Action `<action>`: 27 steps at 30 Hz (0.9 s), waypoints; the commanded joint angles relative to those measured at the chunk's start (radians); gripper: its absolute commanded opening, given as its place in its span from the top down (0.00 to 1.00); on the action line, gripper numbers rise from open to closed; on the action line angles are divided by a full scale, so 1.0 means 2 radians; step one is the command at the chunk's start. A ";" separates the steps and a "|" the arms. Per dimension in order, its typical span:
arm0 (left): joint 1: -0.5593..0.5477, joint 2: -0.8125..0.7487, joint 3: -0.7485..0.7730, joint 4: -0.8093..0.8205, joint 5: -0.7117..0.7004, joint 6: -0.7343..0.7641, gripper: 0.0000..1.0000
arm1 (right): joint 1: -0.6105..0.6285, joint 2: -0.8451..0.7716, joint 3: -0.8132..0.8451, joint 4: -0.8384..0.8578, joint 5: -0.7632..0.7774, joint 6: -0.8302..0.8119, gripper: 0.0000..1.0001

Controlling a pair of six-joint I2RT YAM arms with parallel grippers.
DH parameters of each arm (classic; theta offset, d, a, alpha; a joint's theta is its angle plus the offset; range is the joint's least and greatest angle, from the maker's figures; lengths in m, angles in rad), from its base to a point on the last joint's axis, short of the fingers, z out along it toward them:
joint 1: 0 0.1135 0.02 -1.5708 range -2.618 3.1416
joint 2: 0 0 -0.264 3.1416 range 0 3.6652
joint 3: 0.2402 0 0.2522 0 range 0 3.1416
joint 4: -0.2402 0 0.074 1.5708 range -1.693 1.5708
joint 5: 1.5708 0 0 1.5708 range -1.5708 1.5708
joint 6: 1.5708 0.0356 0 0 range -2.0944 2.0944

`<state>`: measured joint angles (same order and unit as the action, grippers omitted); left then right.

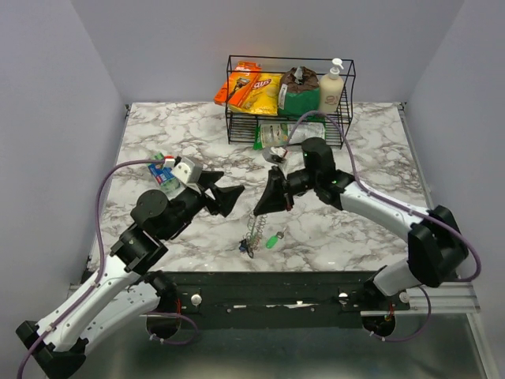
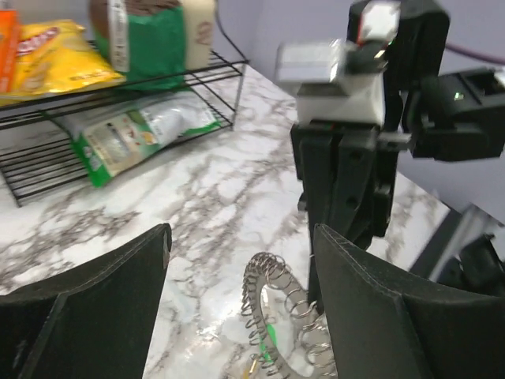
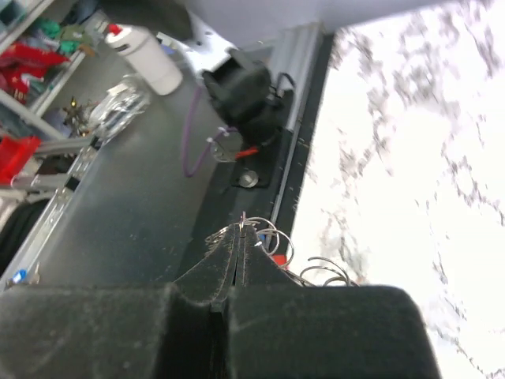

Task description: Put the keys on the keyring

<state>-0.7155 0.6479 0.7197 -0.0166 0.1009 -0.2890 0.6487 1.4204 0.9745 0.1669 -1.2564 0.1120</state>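
Two grippers: left gripper (image 1: 229,189), right gripper (image 1: 258,212). One keyring (image 1: 253,230). Two keys seen: green key (image 1: 272,240), dark key (image 1: 245,248). One wire rack (image 1: 237,126), two chip bags (image 1: 264,93), one pump bottle (image 1: 332,85).

You are looking at a robotics lab test cell, not a home or a shop. Plain grey walls (image 1: 47,95) box in the marble-pattern tabletop (image 1: 197,150) on three sides. Along the bottom of the top view, two robot arms (image 1: 379,207) are bolted to a black base plate (image 1: 268,286). An aluminium rail (image 1: 446,298) sits at lower right, and purple cables (image 1: 101,201) loop free. At top centre, a black wire rack (image 1: 241,130) holds staged props: chip bags (image 1: 264,91) and a pump bottle (image 1: 332,87). In the upper left of the right wrist view, you see cluttered storage shelves (image 3: 31,67) beyond the table.
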 commanded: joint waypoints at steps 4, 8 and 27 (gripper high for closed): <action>-0.002 -0.006 -0.011 -0.024 -0.123 -0.013 0.18 | 0.008 0.131 0.101 -0.066 0.068 0.002 0.99; -0.001 -0.003 -0.013 -0.025 -0.135 -0.011 0.18 | 0.014 0.200 0.147 -0.109 0.113 0.011 0.99; -0.001 0.007 -0.028 -0.023 -0.177 -0.007 0.16 | 0.022 0.338 0.232 -0.037 0.242 0.107 0.96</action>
<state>-0.7158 0.6582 0.6750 -0.0574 -0.2081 -0.3035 0.6865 2.0464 1.3743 0.0444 -0.8097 0.2802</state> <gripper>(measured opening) 0.839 0.032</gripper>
